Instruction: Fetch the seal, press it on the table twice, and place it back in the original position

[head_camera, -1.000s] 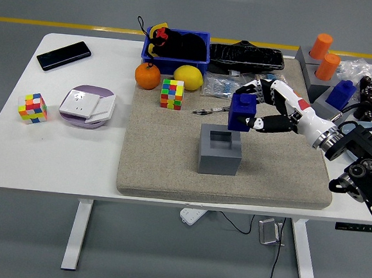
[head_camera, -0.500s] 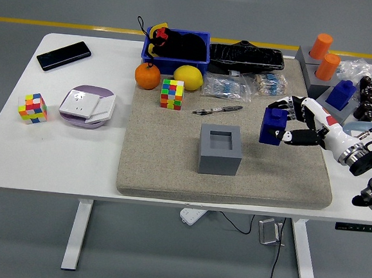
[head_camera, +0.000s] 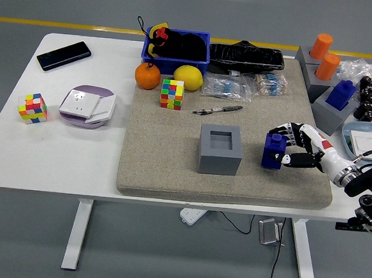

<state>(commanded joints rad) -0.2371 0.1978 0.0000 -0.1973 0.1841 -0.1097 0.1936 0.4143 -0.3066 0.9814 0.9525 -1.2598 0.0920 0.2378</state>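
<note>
The blue seal (head_camera: 274, 151) stands on the grey felt mat (head_camera: 164, 169), just right of the grey square holder (head_camera: 220, 149) with its empty socket. My right hand (head_camera: 293, 146) comes in from the right edge and its fingers are curled around the seal, thumb low on its right side. The seal's base looks pressed against the mat. The left arm does not show in this view.
A pen (head_camera: 218, 109), a Rubik's cube (head_camera: 172, 93), an orange (head_camera: 148, 76) and a lemon (head_camera: 187, 77) lie at the mat's back. Grey holders with orange cylinders (head_camera: 324, 56) and a second blue seal (head_camera: 341, 94) stand at the right. A phone (head_camera: 63, 55) lies far left.
My right hand carried the seal from above the grey holder to the right and down onto the mat.
</note>
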